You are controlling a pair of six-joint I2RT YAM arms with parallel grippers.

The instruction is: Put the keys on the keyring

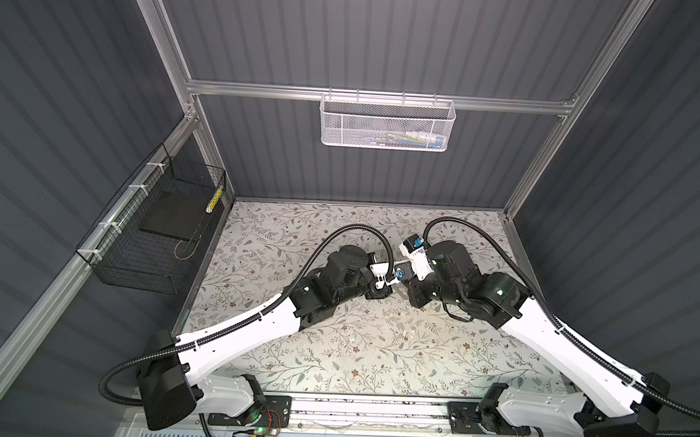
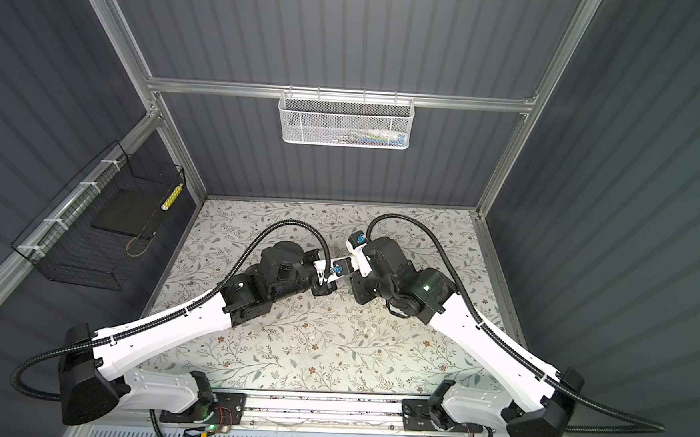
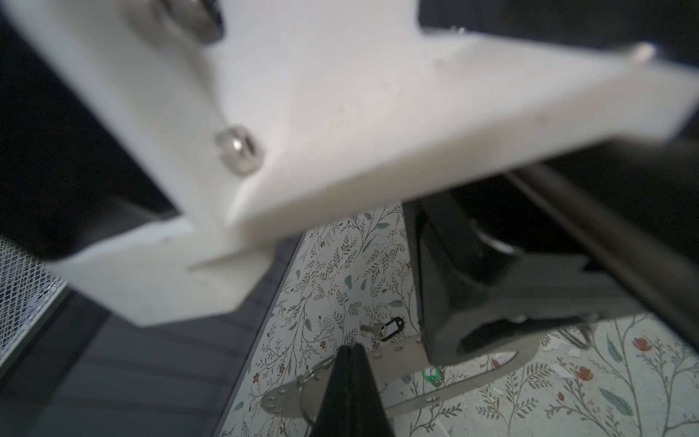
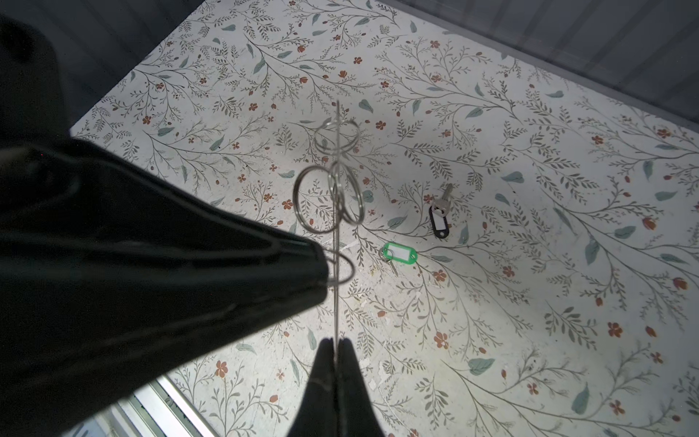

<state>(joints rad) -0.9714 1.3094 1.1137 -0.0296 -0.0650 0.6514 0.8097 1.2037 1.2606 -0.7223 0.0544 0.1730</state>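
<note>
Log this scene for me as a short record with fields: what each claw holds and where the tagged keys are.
right claw: shut on the edge of a thin metal plate
left claw: shut, seemingly pinching a ring on that plate
other rings: hang on the plate
green tag: flat on the table, untouched
black tag: on the table nearby, apart, with a key

Flat on the flowered bench: a green plastic tag with a white label window and a thin ring at one end. Small key touching that ring, threaded or not unclear. Silver key nearby, apart, joined to a black tag.
</note>
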